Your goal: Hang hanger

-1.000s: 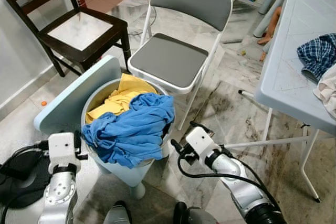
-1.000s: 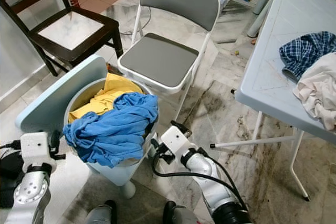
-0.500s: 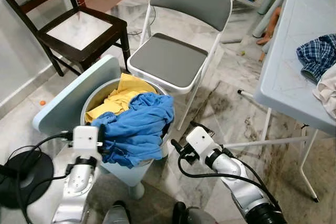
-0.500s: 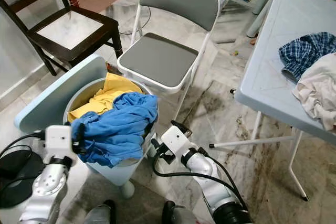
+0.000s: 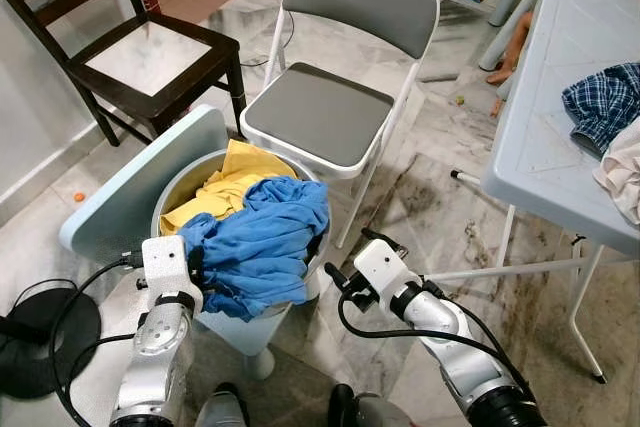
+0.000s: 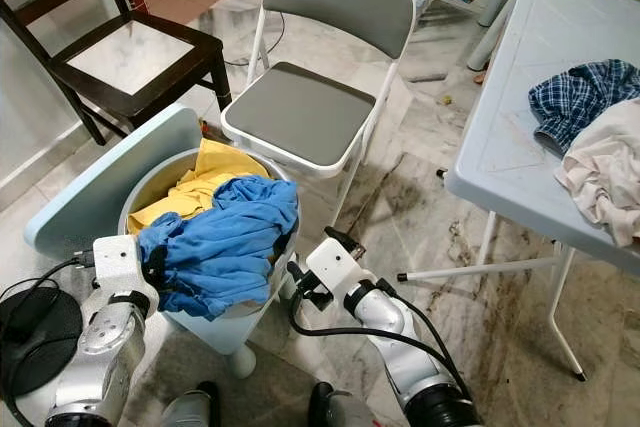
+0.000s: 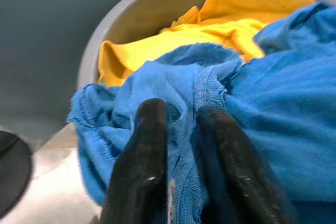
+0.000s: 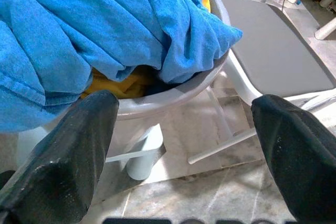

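Hanger absent; left pincer point(image 7: 181, 145) pinches blue shirt point(image 5: 262, 247) in basket point(image 5: 170, 190), lower left. Right pincer point(image 8: 184, 145) gapes. Next: lift.

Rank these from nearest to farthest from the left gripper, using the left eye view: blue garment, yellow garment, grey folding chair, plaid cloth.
1. Blue garment, right at the left gripper.
2. Yellow garment, deeper in the basket.
3. Grey folding chair, behind the basket.
4. Plaid cloth, on the far right table.
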Robot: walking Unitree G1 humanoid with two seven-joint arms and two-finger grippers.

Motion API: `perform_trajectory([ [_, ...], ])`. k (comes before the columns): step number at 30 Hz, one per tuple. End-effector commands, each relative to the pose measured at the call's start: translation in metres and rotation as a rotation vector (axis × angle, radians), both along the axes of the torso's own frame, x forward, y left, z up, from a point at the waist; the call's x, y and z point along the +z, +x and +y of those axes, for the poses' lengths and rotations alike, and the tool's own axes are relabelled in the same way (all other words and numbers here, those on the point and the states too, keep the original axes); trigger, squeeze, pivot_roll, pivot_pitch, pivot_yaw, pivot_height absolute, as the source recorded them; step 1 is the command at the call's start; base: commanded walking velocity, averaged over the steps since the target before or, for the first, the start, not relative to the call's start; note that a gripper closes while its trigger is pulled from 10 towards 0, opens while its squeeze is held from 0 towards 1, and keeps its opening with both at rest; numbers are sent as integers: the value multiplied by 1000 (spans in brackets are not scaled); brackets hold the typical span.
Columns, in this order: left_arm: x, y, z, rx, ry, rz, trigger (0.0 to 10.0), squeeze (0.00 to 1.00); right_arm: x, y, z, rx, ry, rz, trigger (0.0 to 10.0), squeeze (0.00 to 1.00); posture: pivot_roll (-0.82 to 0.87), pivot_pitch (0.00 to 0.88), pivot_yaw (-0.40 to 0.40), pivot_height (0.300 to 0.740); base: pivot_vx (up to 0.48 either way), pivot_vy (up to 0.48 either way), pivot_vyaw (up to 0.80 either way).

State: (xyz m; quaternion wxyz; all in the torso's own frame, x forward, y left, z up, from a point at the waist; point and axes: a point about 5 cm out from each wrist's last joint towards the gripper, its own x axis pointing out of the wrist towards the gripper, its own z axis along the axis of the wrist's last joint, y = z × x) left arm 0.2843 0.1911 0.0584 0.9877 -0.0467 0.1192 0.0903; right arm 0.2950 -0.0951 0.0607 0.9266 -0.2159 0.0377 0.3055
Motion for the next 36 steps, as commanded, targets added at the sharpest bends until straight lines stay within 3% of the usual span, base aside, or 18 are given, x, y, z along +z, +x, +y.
perform_trajectory([
  [1, 0, 0, -2, 7, -37, 2, 0, 0, -4, -3, -1, 5, -11, 18, 10000, 0, 186, 234, -97, 740, 0, 0, 0],
  [10, -6, 3, -6, 50, -193, 55, 0, 0, -3, -2, -2, 1, -15, 14, 10000, 0, 175, 229, -98, 740, 0, 0, 0],
  [12, -4, 4, -7, 45, -211, 43, 0, 0, -3, -2, -2, 1, -15, 13, 10000, 0, 176, 228, -98, 740, 0, 0, 0],
  [16, 14, 14, -19, -23, -259, -68, 0, 0, -2, -1, -3, -4, -14, 10, 10000, 0, 176, 228, -98, 740, 0, 0, 0],
  [26, 50, 33, -36, -162, -122, -239, 0, 0, 0, 0, -1, -5, -13, -1, 10000, 0, 174, 221, -94, 740, 0, 0, 0],
  [33, 58, 34, -81, -425, -44, -304, 0, 0, 0, -2, 1, -2, -11, -2, 10000, 0, 172, 228, -94, 740, 0, 0, 0],
  [36, 58, 33, -90, -470, -37, -308, 0, 0, 0, -1, 1, 0, -11, -2, 10000, 0, 173, 229, -94, 740, 0, 0, 0],
])
